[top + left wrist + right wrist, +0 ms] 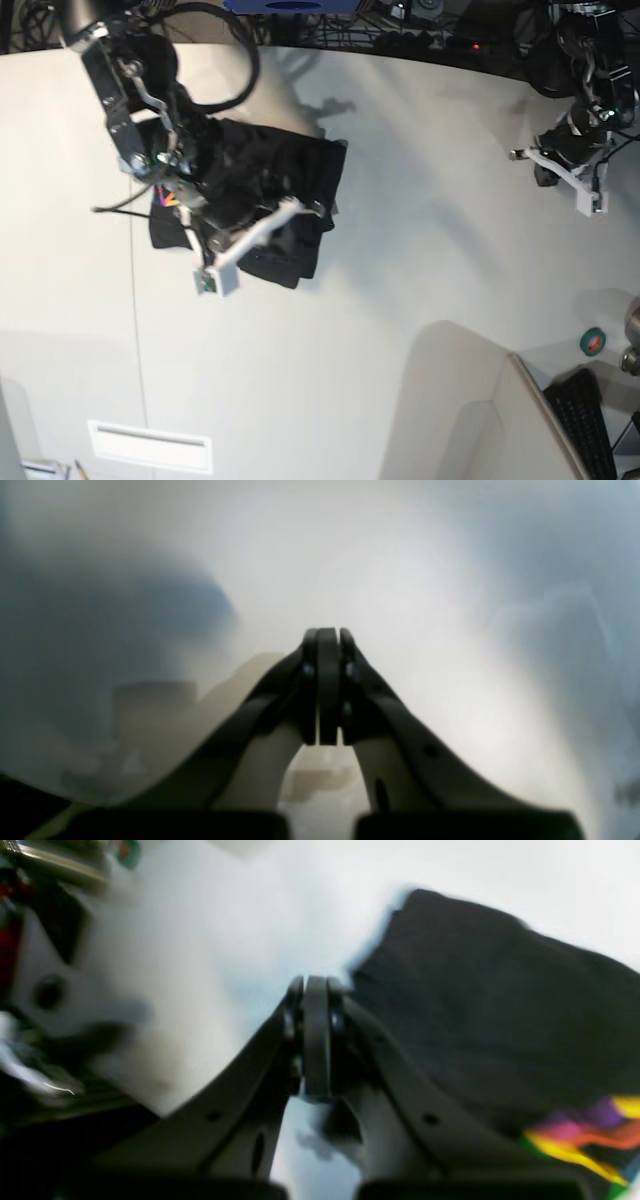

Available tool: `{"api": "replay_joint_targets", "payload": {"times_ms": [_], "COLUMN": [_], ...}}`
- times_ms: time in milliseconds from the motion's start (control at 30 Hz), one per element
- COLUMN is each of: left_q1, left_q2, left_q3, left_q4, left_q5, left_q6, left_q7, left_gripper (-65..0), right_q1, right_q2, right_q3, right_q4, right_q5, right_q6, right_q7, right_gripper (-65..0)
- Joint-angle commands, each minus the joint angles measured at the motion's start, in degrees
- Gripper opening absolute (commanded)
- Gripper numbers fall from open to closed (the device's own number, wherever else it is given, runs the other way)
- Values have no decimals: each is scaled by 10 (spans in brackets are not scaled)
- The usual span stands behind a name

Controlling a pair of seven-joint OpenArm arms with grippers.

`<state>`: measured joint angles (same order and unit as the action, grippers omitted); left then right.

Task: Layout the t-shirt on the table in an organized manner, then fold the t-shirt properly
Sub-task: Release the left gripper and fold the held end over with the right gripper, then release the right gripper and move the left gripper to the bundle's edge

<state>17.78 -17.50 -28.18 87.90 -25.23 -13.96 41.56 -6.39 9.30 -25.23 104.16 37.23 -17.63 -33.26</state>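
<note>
My base view is bright and sharp, with soft grey arm shadows on the white counter (pixel 400 300). Both wrist views are blurry; the left one is a foggy glow, the right one smeared at its edges

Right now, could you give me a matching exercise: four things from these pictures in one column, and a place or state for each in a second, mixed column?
Column one:
1. t-shirt
2. left gripper
3. right gripper
4. table

Column two:
A. shut, over bare white surface, far from the cloth
B. off-white, with a thin dark seam line
C. black, bunched, with a multicoloured print
D. shut, empty, beside the black cloth's edge

Pairs: 1-C, 2-A, 3-D, 4-B
</note>
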Motion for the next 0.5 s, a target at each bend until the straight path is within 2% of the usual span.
{"api": "replay_joint_targets", "payload": {"times_ms": [0, 200, 467], "left_q1": [-2, -4, -2], "left_q2": [-10, -11, -8], "left_q3": [-13, -39, -33], "left_q4": [8, 10, 10], "left_q5": [-2, -2, -3], "left_q6": [0, 0, 0], "left_q7": [-10, -10, -10], "left_gripper": [-650, -650, -650], "right_q1": [-9, -33, 50], "right_q2": [5, 4, -6], "right_q3": [1, -5, -151], "right_q4": [7, -86, -187], "right_q5": [3, 2, 1], "right_q6": [0, 0, 0], "right_q7": [2, -5, -4], "right_gripper": [-650, -650, -650]}}
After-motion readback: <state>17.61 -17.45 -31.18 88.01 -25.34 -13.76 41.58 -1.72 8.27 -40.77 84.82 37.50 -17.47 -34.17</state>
